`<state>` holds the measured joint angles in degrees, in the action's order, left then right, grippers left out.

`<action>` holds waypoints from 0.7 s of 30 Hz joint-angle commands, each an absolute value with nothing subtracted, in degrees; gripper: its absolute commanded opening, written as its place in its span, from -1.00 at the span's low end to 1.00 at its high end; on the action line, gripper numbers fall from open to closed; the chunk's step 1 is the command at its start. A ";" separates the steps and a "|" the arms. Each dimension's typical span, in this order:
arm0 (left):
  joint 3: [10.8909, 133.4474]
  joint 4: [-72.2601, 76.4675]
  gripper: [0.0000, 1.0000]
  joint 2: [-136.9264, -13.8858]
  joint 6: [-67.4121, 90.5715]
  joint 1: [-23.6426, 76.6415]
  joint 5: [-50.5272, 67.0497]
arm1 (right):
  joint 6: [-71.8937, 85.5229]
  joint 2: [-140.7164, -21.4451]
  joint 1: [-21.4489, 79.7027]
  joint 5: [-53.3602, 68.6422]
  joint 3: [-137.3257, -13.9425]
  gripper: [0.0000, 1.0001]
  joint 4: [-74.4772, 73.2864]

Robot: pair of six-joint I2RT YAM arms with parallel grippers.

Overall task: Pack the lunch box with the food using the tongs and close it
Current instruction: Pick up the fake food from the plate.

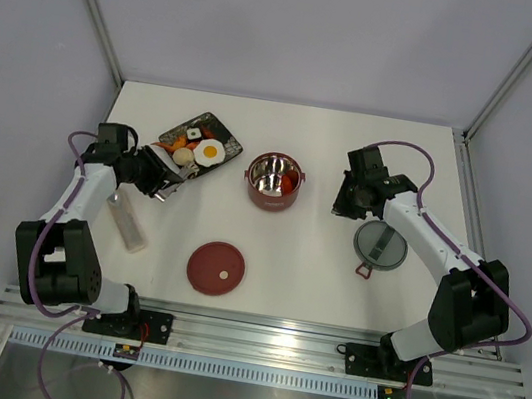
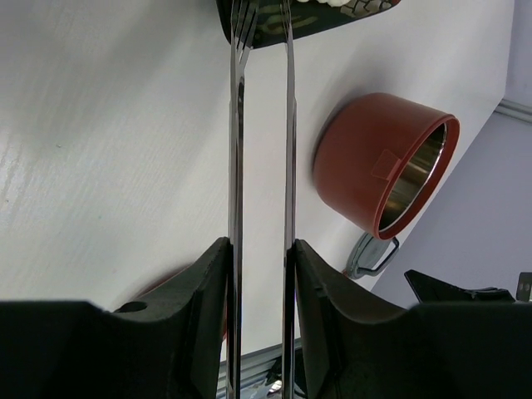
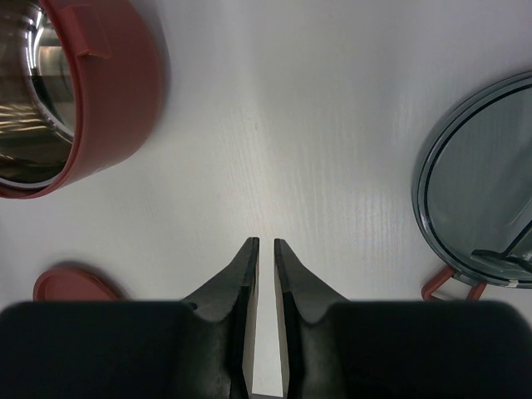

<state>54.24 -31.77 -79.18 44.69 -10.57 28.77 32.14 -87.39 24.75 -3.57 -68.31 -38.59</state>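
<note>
The dark-red lunch box (image 1: 271, 182) stands open at mid-table with an orange food piece (image 1: 291, 178) inside; it also shows in the left wrist view (image 2: 366, 166) and the right wrist view (image 3: 108, 91). More food lies on the black tray (image 1: 181, 130), among it a fried egg (image 1: 210, 152). My left gripper (image 1: 153, 178) (image 2: 259, 243) is shut on the silver tongs (image 2: 287, 125), whose tips reach over the tray's edge (image 2: 332, 21). My right gripper (image 1: 344, 207) (image 3: 266, 241) hovers right of the lunch box, its jaws a narrow slit apart with nothing between.
A round red lid (image 1: 217, 268) (image 3: 75, 285) lies near the front. A grey see-through lid (image 1: 380, 246) (image 3: 482, 191) with a red clip rests under the right arm. A pale oblong block (image 1: 128, 221) lies beside the left arm.
</note>
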 commanded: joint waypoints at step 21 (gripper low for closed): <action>49.40 -18.81 -0.15 -80.16 45.44 -10.81 33.92 | 31.82 -86.57 25.31 -3.78 -68.64 -0.61 -37.88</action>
<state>50.35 -24.27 -79.77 46.06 -10.57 31.14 32.14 -87.39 24.75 -3.57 -68.20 -38.61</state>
